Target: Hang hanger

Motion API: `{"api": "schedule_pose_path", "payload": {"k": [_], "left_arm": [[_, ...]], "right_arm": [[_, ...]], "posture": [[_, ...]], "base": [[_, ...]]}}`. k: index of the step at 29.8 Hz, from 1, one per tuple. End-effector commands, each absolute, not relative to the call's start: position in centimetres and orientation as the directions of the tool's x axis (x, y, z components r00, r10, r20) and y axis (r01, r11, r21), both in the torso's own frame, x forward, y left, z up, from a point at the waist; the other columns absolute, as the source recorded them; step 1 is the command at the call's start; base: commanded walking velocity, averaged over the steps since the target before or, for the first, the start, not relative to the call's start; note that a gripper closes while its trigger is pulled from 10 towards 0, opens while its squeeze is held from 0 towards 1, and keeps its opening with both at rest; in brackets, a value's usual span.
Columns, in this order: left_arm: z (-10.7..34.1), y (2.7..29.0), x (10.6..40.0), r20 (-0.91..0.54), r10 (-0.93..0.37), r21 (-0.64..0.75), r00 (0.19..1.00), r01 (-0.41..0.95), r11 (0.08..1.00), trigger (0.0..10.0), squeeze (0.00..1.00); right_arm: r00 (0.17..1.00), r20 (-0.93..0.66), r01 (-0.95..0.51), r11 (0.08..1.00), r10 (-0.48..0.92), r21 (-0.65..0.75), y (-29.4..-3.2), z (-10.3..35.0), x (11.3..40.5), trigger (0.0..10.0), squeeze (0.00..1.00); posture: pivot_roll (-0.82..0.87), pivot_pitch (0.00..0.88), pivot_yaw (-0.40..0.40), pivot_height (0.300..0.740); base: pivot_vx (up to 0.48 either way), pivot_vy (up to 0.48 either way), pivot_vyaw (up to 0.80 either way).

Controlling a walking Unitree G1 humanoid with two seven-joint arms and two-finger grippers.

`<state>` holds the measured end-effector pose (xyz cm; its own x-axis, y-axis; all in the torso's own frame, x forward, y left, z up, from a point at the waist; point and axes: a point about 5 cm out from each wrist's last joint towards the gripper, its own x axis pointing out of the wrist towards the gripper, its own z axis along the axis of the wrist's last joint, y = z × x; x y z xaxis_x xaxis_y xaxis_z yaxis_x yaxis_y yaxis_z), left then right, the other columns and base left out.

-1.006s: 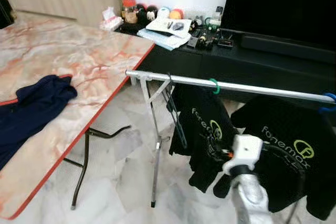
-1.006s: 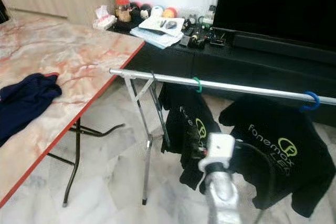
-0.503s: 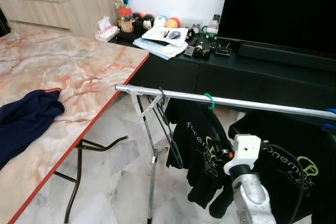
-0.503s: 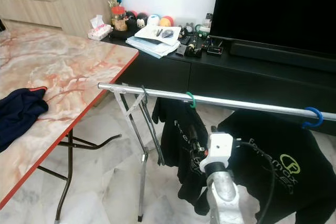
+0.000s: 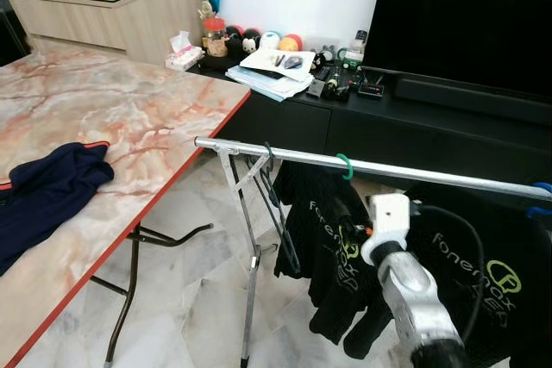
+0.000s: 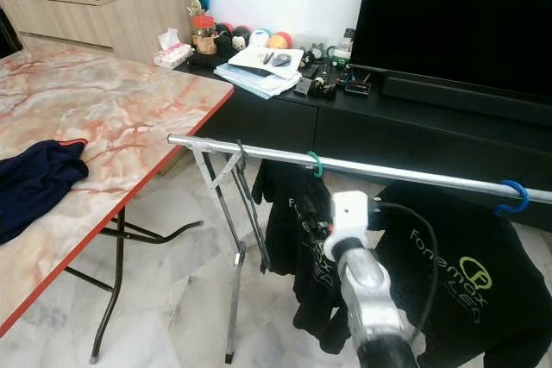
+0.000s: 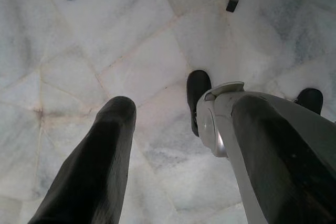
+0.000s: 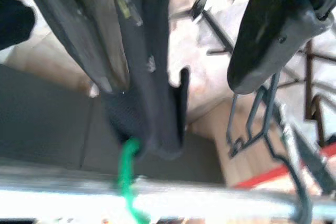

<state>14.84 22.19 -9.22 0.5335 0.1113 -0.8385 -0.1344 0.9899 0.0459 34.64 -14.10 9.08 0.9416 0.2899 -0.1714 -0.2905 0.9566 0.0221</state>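
Observation:
A silver clothes rail [image 5: 414,171] crosses in front of me. A green hanger hook [image 5: 346,165] on it carries a black printed T-shirt [image 5: 332,252]. My right gripper [image 5: 339,220] is raised against that shirt, just under the rail. In the right wrist view its fingers [image 8: 273,30] stand apart. The shirt's neck [image 8: 152,77] and the green hook [image 8: 126,169] lie between them, close to one finger. An empty dark hanger [image 5: 280,208] hangs near the rail's left end. A second black shirt [image 5: 496,286] hangs from a blue hook [image 5: 542,189]. My left gripper [image 7: 181,106] hangs open over the floor.
A marble-topped folding table [image 5: 129,118] with a red edge stands at the left, with a dark blue garment [image 5: 47,191] on it. Behind the rail is a black TV cabinet [image 5: 431,118] with papers and small items. The rail's stand legs [image 5: 252,282] rest on the marble floor.
The camera has shifted a little. My right gripper has moved slightly lower near the rail and the green hook, against the hanging shirt.

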Motion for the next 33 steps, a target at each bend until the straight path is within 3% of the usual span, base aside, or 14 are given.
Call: {"api": "schedule_pose_path", "payload": {"k": [1, 8, 23, 33], "left_arm": [[-9.4, 22.2, 14.4, -0.851, 0.118, 0.048, 0.512, -0.148, 0.988, 10.0, 0.00], [-9.5, 21.9, 14.4, -0.851, 0.116, 0.041, 0.511, -0.157, 0.987, 10.0, 0.00], [-9.6, 21.8, 14.3, -0.854, 0.114, 0.037, 0.508, -0.158, 0.987, 10.0, 0.00], [-9.6, 21.6, 14.4, -0.856, 0.098, 0.031, 0.508, -0.139, 0.990, 10.0, 0.00]], "right_arm": [[0.928, -0.231, -0.297, 0.955, 0.291, 0.009, -14.3, 8.6, 34.9, 10.0, 0.00], [0.927, -0.269, -0.274, 0.962, 0.262, -0.010, -14.1, 9.7, 36.8, 10.0, 0.00], [0.975, -0.120, -0.192, 0.981, 0.189, -0.009, -14.4, 13.5, 38.7, 10.0, 0.00], [0.949, -0.276, -0.172, 0.983, 0.149, -0.061, -15.5, 10.1, 37.4, 10.0, 0.00]], "posture": [[-0.03, 0.070, 0.019, 0.740], [-0.02, 0.075, 0.008, 0.740], [-0.03, 0.089, 0.004, 0.740], [-0.03, 0.085, 0.006, 0.740]], "base": [[0.000, 0.000, 0.00], [0.000, 0.000, 0.00], [0.000, 0.000, 0.00], [0.000, 0.000, 0.00]]}}
